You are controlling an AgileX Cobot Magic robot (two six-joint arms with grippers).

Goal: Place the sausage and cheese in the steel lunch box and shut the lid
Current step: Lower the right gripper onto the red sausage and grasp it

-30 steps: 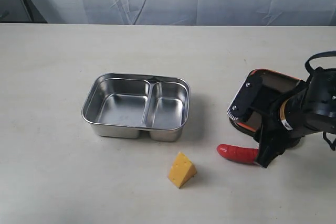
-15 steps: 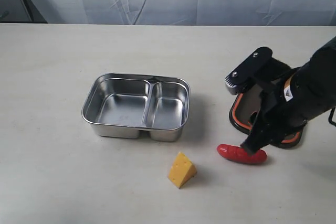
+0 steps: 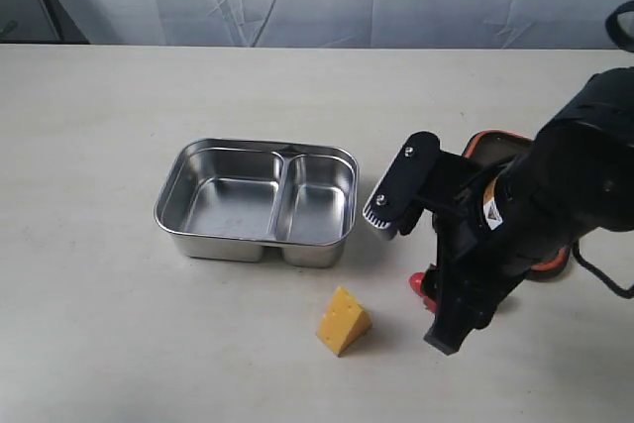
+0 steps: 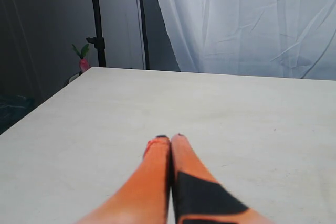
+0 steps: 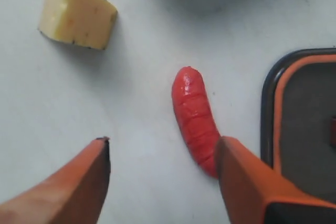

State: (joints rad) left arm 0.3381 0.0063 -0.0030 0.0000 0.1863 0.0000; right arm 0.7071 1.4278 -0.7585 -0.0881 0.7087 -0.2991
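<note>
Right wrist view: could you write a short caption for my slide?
Open right gripper over the table, sausage by one finger, cheese and lid nearby.

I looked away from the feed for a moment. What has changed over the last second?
The right gripper moved left, from the sausage's end to above it. Its jaws are open on either side of the sausage and not closed on it. Nothing was taken hold of or let go. The sausage, cheese, lunch box and lid stayed put.
</note>
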